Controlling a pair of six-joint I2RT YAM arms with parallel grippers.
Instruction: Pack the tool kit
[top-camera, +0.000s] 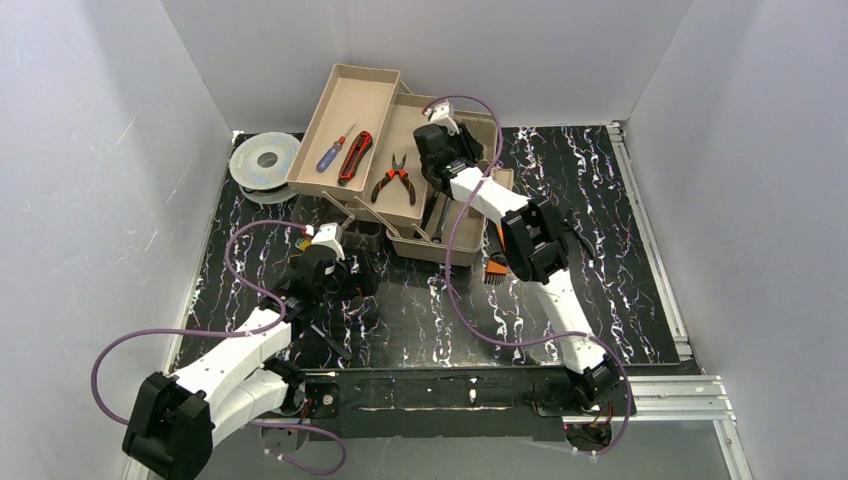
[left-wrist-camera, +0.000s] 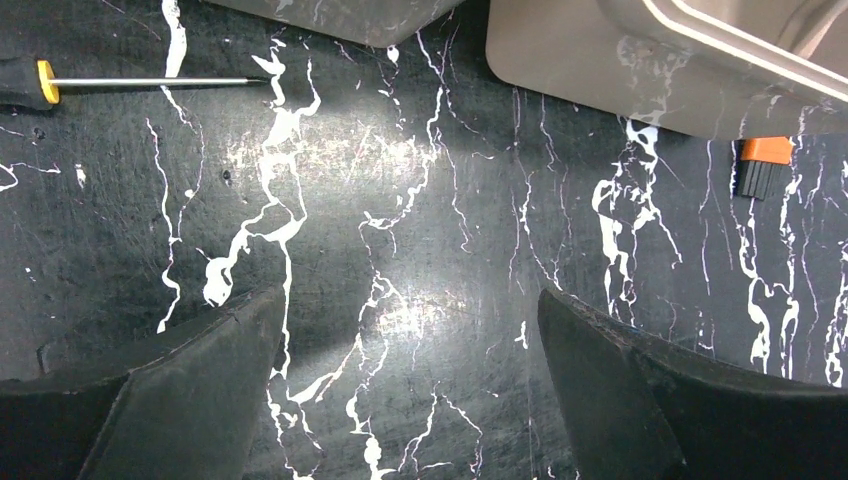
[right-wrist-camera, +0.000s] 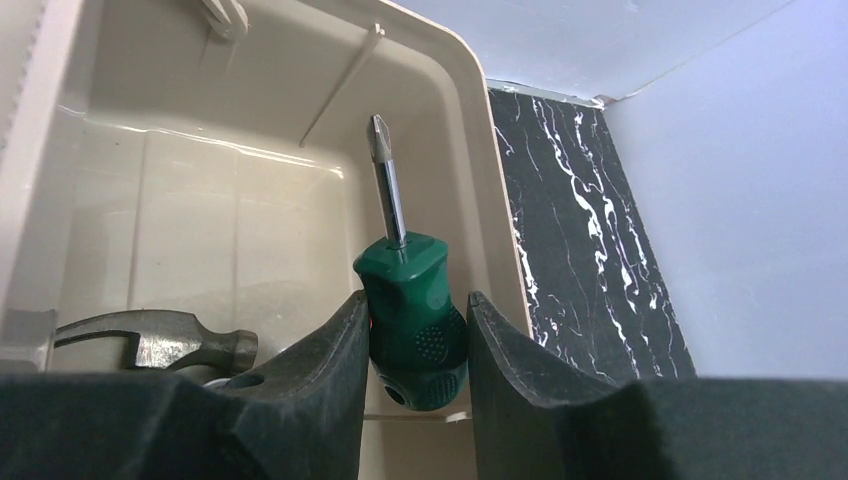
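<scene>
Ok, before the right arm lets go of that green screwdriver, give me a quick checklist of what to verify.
1. Grip on the green screwdriver between the right jaws: ok.
2. It hangs inside the rim of the toolbox: ok.
3. Bare box floor shows beside the hammer: ok.
4. Spot directly under the handle: cannot tell, the jaws hide it.
5. The left jaws open and empty above the table: ok.
6. All tools packed: not ok, a yellow-collared screwdriver lies on the table.

upper tray (top-camera: 350, 100): screwdriver (top-camera: 335, 148), utility knife (top-camera: 355, 157) inside | pliers (top-camera: 393, 180) in lower tray (top-camera: 408, 135), right | spool (top-camera: 265, 160) left of trays | hammer (right-wrist-camera: 170, 340) in toolbox (right-wrist-camera: 250, 120)
</scene>
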